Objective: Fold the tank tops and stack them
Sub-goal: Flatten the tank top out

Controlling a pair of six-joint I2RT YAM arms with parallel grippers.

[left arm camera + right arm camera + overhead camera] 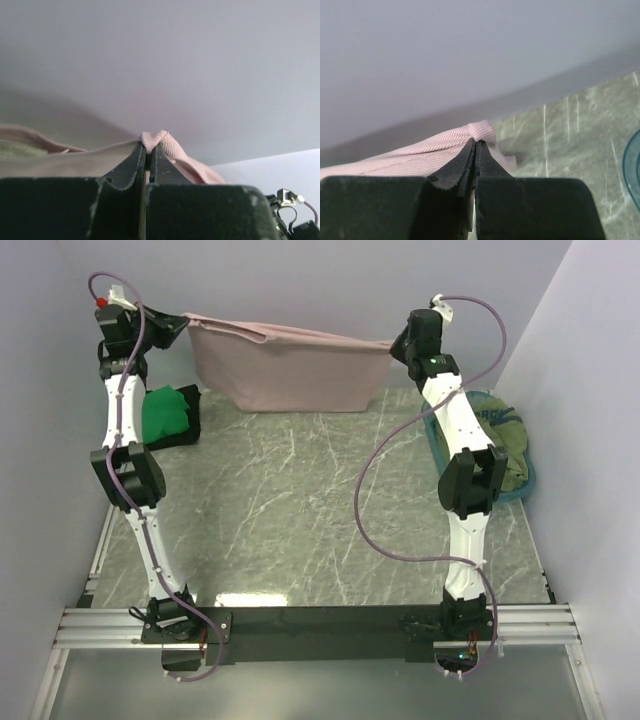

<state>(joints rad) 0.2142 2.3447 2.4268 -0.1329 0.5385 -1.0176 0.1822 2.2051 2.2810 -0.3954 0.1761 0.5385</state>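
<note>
You have the pink top (285, 365) hanging at the 12 o'clock edge of the table (300, 510), its long axis running from 9 to 3 o'clock. Your left gripper (183, 320) is pinched tight on the 9 o'clock corner and your right gripper (393, 343) on the 3 o'clock corner, so neither arm is nearer. The cloth drops below both jaws. Laying it flat likely means drawing both hands toward 6 o'clock together.
</note>
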